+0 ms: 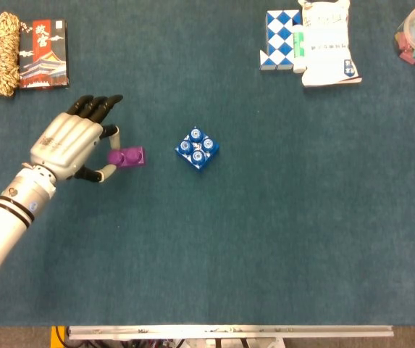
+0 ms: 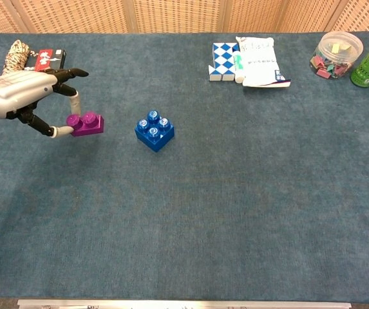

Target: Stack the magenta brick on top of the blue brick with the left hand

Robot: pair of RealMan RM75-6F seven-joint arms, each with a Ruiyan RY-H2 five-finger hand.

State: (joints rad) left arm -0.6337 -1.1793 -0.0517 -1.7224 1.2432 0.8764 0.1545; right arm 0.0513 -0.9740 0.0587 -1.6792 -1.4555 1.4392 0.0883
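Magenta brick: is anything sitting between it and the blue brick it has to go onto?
Nothing visible does. The left robot hand holds the magenta brick, and only bare table cloth lies between it and the blue brick.

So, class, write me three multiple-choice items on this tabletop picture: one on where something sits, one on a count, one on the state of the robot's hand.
1. Where is the magenta brick relative to the blue brick?
A. on top of it
B. apart from it, on the left hand's side
C. beside the green can

2. How many studs show on top of the blue brick?
A. two
B. four
C. six

3. What is the left hand doing?
A. pinching the magenta brick
B. resting flat on the table
C. holding the rope

Answers: 1 B, a gap of cloth separates the bricks. 2 B, the head view shows four round studs. 3 A, a thumb and a finger clamp the brick's end.
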